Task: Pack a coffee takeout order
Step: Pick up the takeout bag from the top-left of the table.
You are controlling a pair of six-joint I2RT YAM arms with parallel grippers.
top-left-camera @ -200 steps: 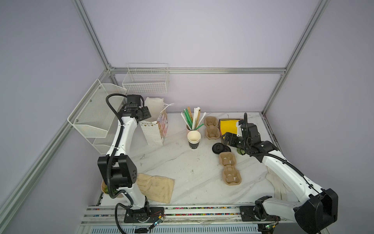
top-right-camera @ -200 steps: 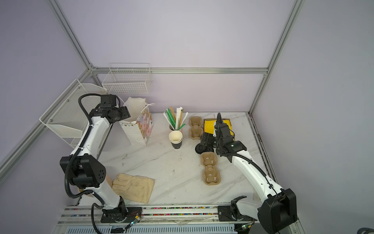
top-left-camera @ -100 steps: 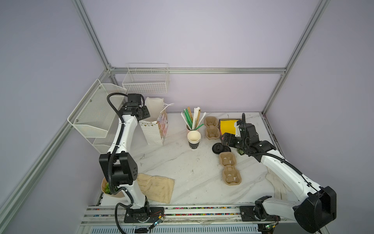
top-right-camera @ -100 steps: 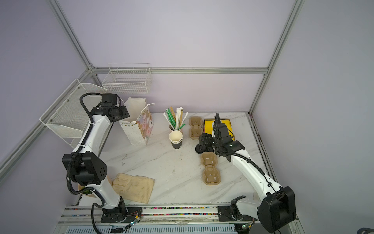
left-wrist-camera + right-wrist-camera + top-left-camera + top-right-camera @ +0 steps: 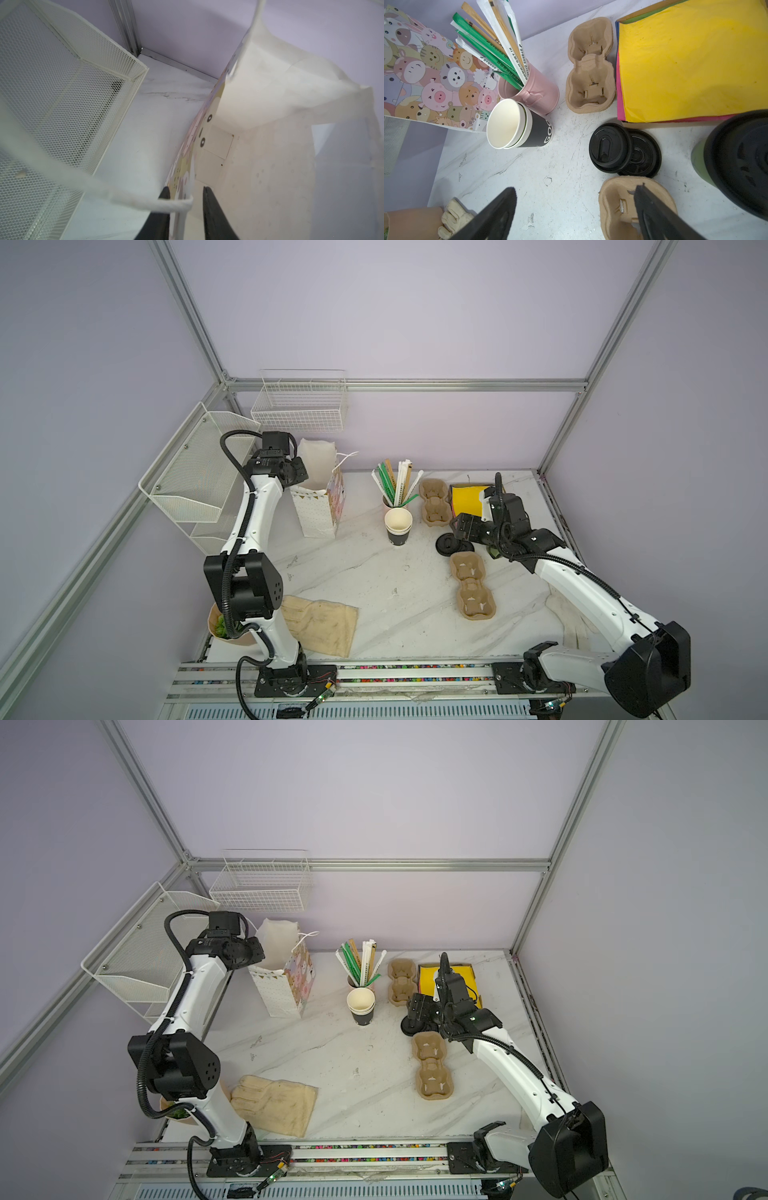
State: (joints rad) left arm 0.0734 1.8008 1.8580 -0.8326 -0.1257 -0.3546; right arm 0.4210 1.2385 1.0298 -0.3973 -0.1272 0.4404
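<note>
Two arms reach over a white desk (image 5: 374,585). The left tool (image 5: 186,189) straddles the rim of the paper bag (image 5: 318,506), jaws narrowly apart, not pinching. The right tool (image 5: 574,189), jaws wide apart and empty, hovers by the near carrier (image 5: 471,589). The yellow sheet (image 5: 467,497) lies behind. The lidded cup (image 5: 737,162) stands beside the carrier, under the right wrist.

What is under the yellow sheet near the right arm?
Under the yellow sheet a pink sheet sticks out along two sides, plus a green edge and a blue edge, all in a brown tray. The rest of the stack is covered.
</note>
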